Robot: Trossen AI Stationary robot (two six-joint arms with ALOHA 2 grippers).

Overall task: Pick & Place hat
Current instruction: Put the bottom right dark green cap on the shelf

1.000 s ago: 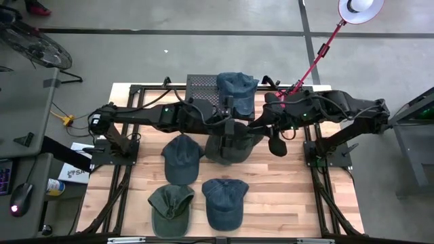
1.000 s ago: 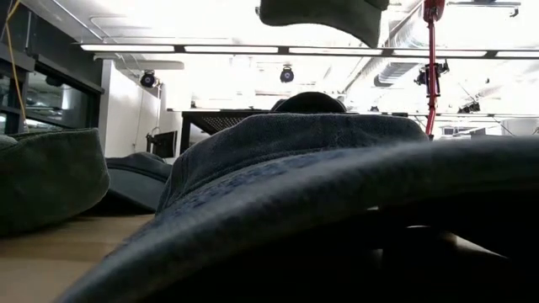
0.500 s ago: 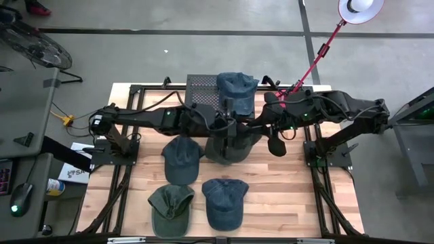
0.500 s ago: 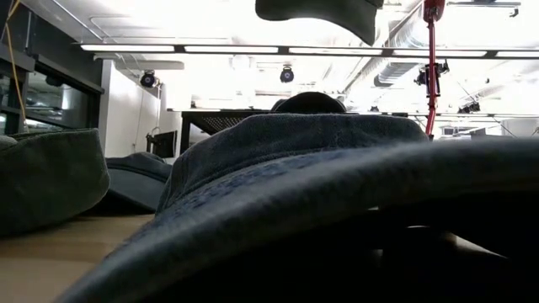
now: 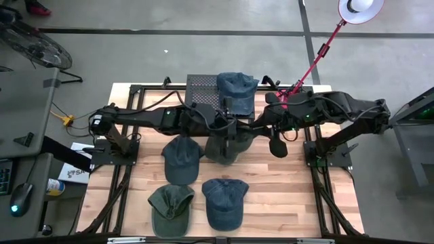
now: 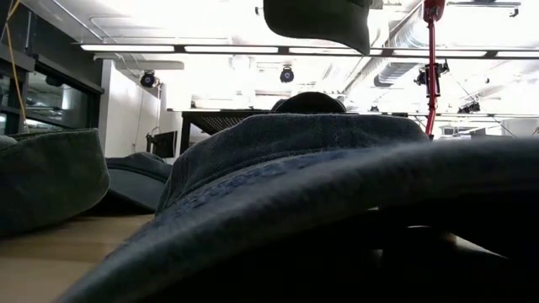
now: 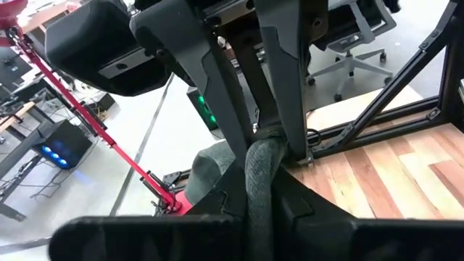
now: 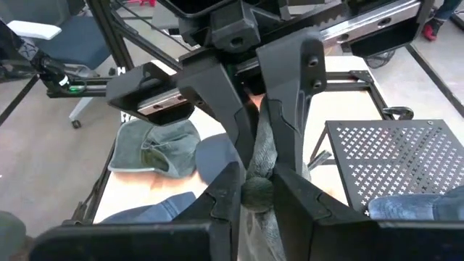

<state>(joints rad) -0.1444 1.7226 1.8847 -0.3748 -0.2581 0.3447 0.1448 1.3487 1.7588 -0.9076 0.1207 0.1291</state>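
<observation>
A grey-green hat hangs over the table's middle, also showing at the top of the low view. My left gripper comes in from the left and my right gripper from the right. They meet tip to tip, both shut on the hat. A blue hat rests on a black perforated stand at the far edge. Three hats lie crown up on the wood: a dark blue hat, an olive hat and a blue hat. My left gripper pinches a bunched ridge of the hat's grey cloth between its two fingers, coming level from the table's left. Several layers are gathered there. The hat hangs below the fingers, clear of the table. My right gripper pinches the same bunched ridge of cloth between its two fingers, level from the table's right, facing the left fingers. The cloth runs on down between its fingers, and the hat hangs clear of the wood.
The near blue hat fills most of the low view. A red lamp arm slants over the far right corner. Black frame rails run along both sides. Bare wood lies at the near right.
My left gripper has stayed in place. The hanging hat has drawn in narrower under the two grippers and now hangs a little lower.
</observation>
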